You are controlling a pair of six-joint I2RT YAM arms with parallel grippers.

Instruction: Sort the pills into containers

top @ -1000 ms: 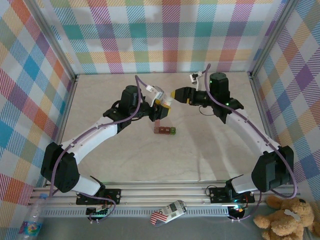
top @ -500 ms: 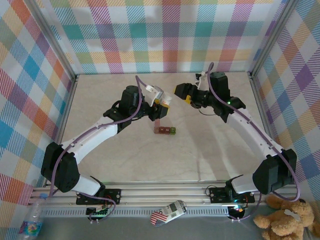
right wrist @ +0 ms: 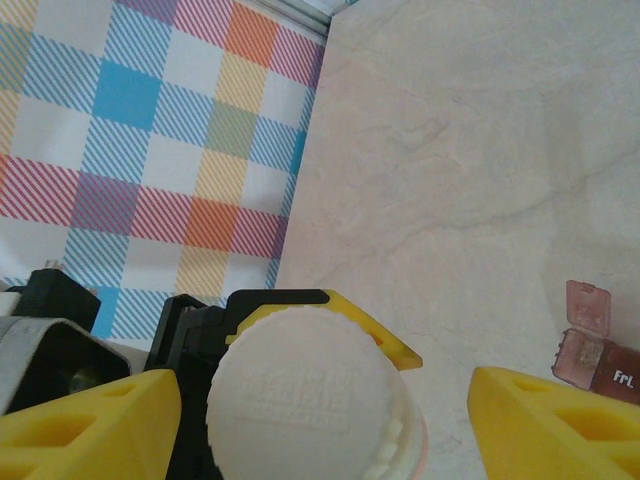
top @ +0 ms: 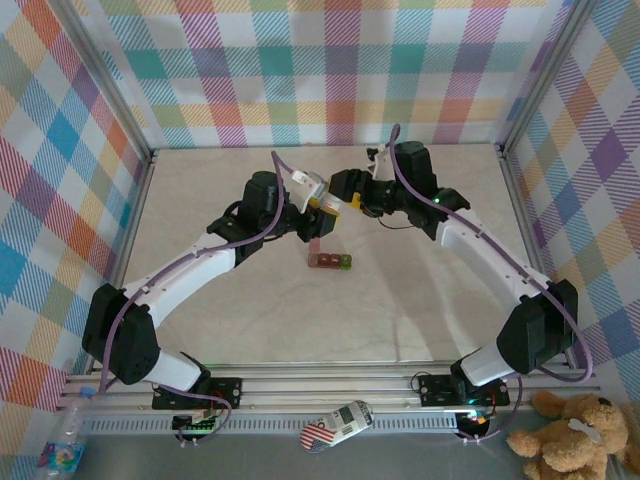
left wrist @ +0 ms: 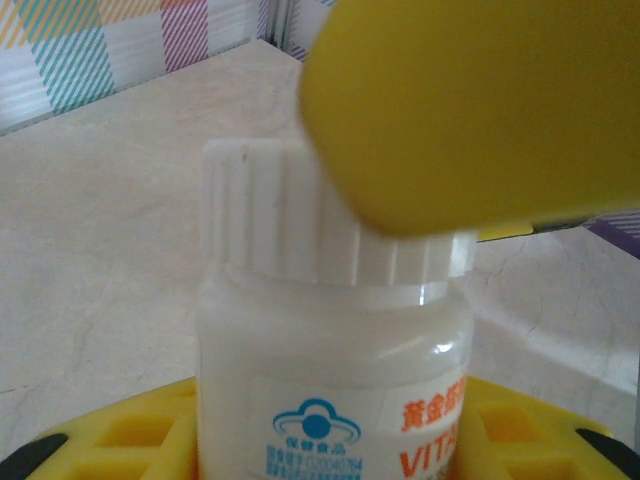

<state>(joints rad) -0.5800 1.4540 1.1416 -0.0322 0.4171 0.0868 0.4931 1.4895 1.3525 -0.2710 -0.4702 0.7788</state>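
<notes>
1. Two grippers to list, set nose to nose above the far middle of the pale table [top: 420,310].
2. Under left gripper [top: 320,204]: clamps one white bottle [left wrist: 330,360] by its body between yellow pads [left wrist: 110,445]; keeps the ridged white cap [left wrist: 300,230] turned toward the right arm.
3. Under bottle label [left wrist: 330,440]: shows a blue emblem with orange lettering beside it, cut off at the lower edge of the left wrist view.
4. Under right gripper [right wrist: 320,425]: stands spread, one yellow finger [right wrist: 90,425] on either side of the cap, with a narrow gap on each side in the right wrist view; pinches nothing. Overlaps the cap's upper right edge with one finger in the left wrist view; cannot tell whether it touches there.
5. Under containers [top: 330,261]: rests on the table, on the near side of the two grippers and well below the held bottle. Forms a short joined row of dark red boxes with a green box [top: 346,262] at the right end.
6. Under raised lid [right wrist: 587,302]: stands open at the row's dark red end, translucent red.
7. Under surroundings: counts plaid walls [top: 300,60] on three sides, a teddy bear [top: 575,435] beyond the near right corner and a plastic drink bottle [top: 62,445] beyond the near left.
</notes>
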